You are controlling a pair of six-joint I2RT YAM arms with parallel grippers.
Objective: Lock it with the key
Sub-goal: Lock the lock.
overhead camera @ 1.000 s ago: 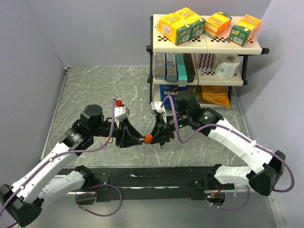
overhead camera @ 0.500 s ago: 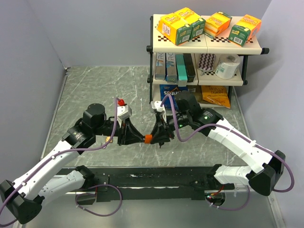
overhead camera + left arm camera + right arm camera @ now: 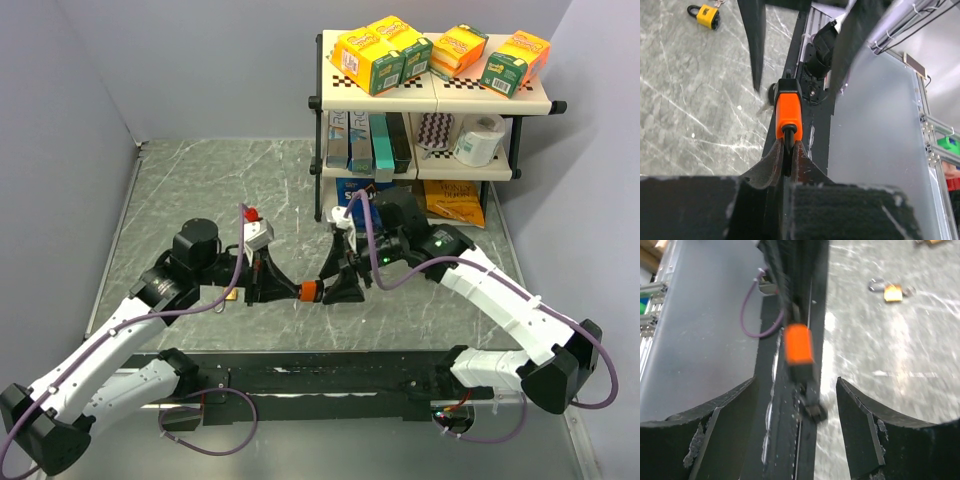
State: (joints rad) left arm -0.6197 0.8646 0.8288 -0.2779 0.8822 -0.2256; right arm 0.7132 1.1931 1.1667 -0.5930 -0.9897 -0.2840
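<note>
My left gripper [image 3: 787, 146] is shut on the black shackle of an orange padlock [image 3: 789, 107] and holds it above the table; it also shows in the top view [image 3: 287, 289]. The padlock [image 3: 311, 291] hangs between the two grippers. My right gripper [image 3: 340, 283] faces it from the right, open and holding nothing. In the right wrist view the padlock [image 3: 799, 343] sits between the spread jaws of the right gripper [image 3: 797, 385]. A dark, blurred key-like piece [image 3: 812, 407] is loose in the air near the padlock's end.
A yellow padlock [image 3: 707, 15] lies on the marble table, also in the right wrist view [image 3: 892, 291]. A shelf rack [image 3: 430, 100] with boxes and a paper roll stands at the back right. The black base rail [image 3: 330, 375] runs along the near edge.
My right gripper has drawn back a little to the right from the orange padlock and its jaws now stand apart. My left gripper still holds the padlock in almost the same place.
</note>
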